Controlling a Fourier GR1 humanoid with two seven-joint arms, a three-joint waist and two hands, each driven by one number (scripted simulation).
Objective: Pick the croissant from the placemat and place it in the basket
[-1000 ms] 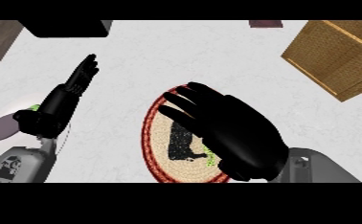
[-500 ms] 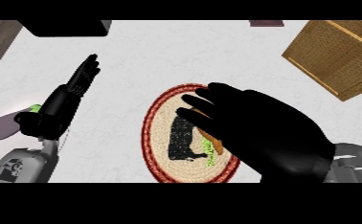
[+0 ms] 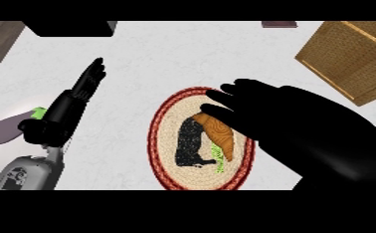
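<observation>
The croissant [image 3: 223,137] lay on the round woven placemat [image 3: 169,122], right of the mat's middle, its golden-brown body running from far to near. Its far-left tip showed just clear of the right hand's fingertips. A bit of green [image 3: 216,152] showed just beside the croissant's near-left edge, and a black patch [image 3: 189,145] (part of the mat's pattern) covered the mat's centre to its left.

The right hand came in from the lower right and hung over the right half of the placemat. Its fingers [image 3: 229,96] were spread and only slightly bent, pointing left over the croissant, and they were not closed round it. Whether they touched the pastry could not be told.

The placemat, rimmed in red, sat on the pale counter [image 3: 183,58] near the view's middle. The basket [image 3: 346,58], a woven tan box, stood at the far right, well apart from the mat.

The left hand [image 3: 70,108] rested at the left, fingers straight and pointing far, holding nothing. Beyond it, at the left edge, a pale object [image 3: 9,127] with a green spot [image 3: 38,111] was partly cut off. A dark block [image 3: 70,28] sat at the far left, and a small dark item [image 3: 280,24] at the far edge.
</observation>
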